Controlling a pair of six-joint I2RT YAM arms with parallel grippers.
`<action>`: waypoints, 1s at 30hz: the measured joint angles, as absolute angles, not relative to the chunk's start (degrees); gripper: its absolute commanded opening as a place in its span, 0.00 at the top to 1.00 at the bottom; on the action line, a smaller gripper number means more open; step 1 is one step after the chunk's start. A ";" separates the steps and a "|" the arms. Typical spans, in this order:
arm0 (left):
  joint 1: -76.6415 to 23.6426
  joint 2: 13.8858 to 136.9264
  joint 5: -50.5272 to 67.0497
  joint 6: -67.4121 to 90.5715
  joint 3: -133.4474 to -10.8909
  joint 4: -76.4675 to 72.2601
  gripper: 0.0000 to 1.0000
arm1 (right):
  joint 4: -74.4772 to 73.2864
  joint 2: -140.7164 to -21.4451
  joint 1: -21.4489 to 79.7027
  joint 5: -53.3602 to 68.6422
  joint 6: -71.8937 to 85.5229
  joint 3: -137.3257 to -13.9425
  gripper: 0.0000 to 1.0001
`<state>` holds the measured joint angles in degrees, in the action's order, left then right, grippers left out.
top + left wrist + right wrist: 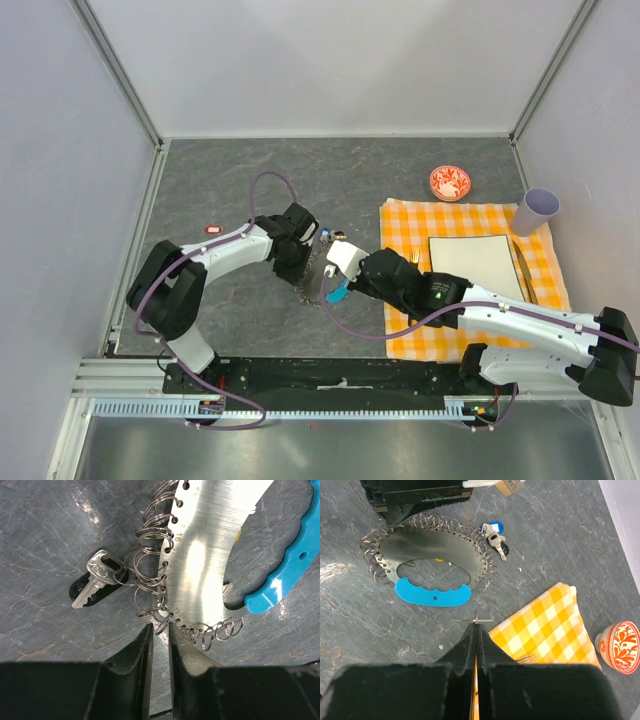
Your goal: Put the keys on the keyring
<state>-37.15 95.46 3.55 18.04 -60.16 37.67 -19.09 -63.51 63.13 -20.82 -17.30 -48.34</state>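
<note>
The keyring [430, 545] is a flat metal plate edged with many wire rings and has a cyan strap piece [433, 593]; it lies on the grey table [230, 180]. In the left wrist view a silver key with a black tag [95, 582] hangs on one ring. More keys [495, 534], with blue and black tags, lie by the plate's far end. My left gripper [160, 626] stands narrowly open with one wire ring [165, 624] at its tips. My right gripper [477, 626] is shut on a thin metal sliver [477, 620], seen edge-on, just short of the strap piece.
An orange checked cloth [480, 330] covers the right side, carrying a white board [470, 265] and cutlery. A red-and-white bowl [450, 183] and a lilac cup [538, 210] stand behind it. A small red object [213, 229] lies at the left. Walls enclose the table.
</note>
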 measured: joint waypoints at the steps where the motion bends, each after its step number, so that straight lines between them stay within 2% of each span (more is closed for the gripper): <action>1: -37.15 95.79 3.66 17.91 -60.27 37.71 0.76 | -19.09 -63.51 63.13 -20.82 -17.30 -48.34 1.00; 30: -37.10 96.60 4.47 17.47 -57.19 37.34 0.80 | -19.09 -63.51 63.13 -20.82 -17.28 -48.34 1.00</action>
<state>-37.10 96.60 4.47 17.47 -57.19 37.34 -19.09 -63.51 63.13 -20.82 -17.28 -48.34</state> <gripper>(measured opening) 0.205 0.006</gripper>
